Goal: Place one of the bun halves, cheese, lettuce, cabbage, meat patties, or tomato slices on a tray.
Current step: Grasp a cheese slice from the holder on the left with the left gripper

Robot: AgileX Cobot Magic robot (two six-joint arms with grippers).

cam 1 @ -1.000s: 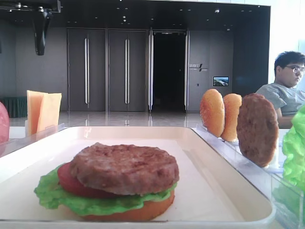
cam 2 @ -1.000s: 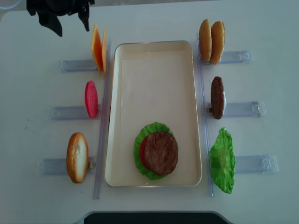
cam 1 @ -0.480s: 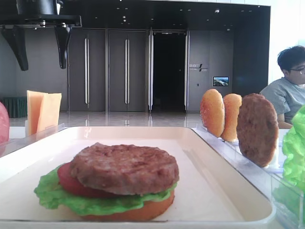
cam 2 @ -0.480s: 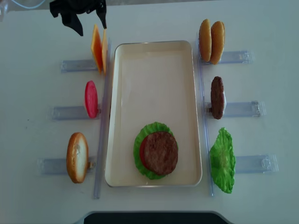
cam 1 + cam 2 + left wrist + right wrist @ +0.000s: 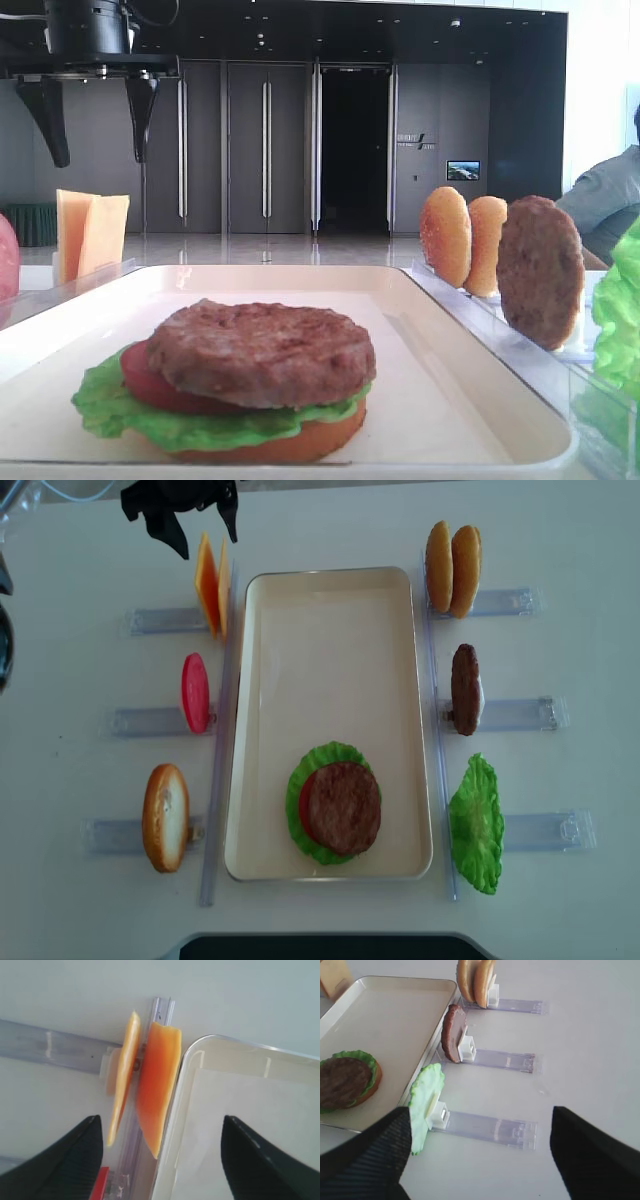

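Yellow-orange cheese (image 5: pixel 150 1090) stands below open left jaws.

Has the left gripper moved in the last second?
Yes. In the overhead view the left gripper, jaws open, has shifted right along the table's far edge and now hangs just behind the cheese slices standing in their holder.

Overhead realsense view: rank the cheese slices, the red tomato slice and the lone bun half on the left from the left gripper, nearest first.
1. Pale orange square cheese slices, upright in their holder right below the left gripper.
2. Round red tomato slice, mid-left, beside the cream tray.
3. Golden round bun half, near-left holder, farthest.
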